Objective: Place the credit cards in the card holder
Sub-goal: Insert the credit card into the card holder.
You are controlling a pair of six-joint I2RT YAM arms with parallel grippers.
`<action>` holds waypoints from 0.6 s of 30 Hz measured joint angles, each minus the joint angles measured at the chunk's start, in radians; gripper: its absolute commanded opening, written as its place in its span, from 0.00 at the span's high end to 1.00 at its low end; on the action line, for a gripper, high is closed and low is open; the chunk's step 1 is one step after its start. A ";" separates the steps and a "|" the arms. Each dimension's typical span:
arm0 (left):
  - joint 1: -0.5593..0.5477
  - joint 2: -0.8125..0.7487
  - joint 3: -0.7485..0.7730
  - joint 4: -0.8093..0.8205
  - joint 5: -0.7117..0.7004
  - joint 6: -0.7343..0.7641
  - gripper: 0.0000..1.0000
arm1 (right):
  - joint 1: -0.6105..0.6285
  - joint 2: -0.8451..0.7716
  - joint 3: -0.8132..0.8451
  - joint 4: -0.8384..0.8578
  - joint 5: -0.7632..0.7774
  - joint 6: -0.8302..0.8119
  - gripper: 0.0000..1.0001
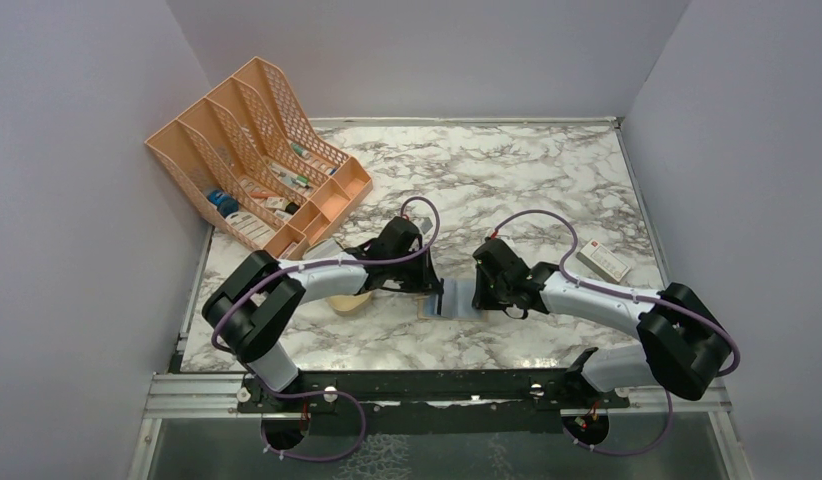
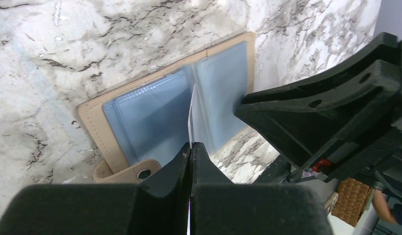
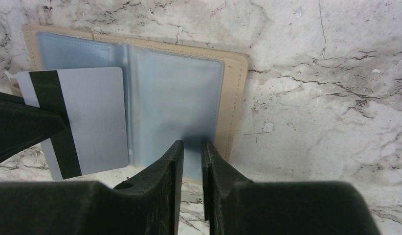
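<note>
The tan card holder lies open on the marble table between both arms, its pale blue-grey pockets facing up. My left gripper is shut on one credit card, held edge-on above the holder's middle fold. In the right wrist view that credit card shows a grey face with a dark stripe, over the holder's left page. My right gripper stands with its tips on the near edge of the right page, jaws a narrow gap apart with nothing between them.
An orange mesh file rack stands at the back left. A white box with a red mark lies at the right. A beige oval dish is partly under the left arm. Grey walls close three sides.
</note>
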State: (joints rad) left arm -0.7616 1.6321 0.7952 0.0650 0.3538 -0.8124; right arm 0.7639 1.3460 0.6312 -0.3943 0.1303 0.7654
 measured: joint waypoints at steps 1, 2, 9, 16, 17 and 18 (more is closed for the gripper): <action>0.000 -0.005 0.000 0.000 0.002 -0.002 1.00 | 0.000 -0.001 -0.002 0.002 0.000 0.001 0.80; 0.000 -0.011 0.000 -0.001 0.004 -0.006 1.00 | 0.000 -0.003 -0.003 0.003 0.000 0.001 0.80; -0.006 -0.022 0.011 0.002 0.022 -0.024 1.00 | 0.000 -0.010 -0.011 0.013 0.000 0.002 0.81; -0.006 0.024 0.011 0.028 0.046 -0.043 1.00 | 0.000 -0.010 -0.012 0.013 0.000 0.003 0.81; -0.006 0.033 0.011 0.032 0.046 -0.047 1.00 | 0.000 -0.010 -0.012 0.013 0.000 0.005 0.81; -0.006 0.039 0.011 0.034 0.046 -0.051 1.00 | 0.000 -0.012 -0.014 0.014 0.000 0.006 0.81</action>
State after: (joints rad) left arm -0.7681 1.6707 0.8059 0.0986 0.3996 -0.8631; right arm 0.7635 1.3342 0.6170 -0.3801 0.1299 0.7712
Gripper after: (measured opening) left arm 0.010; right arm 0.196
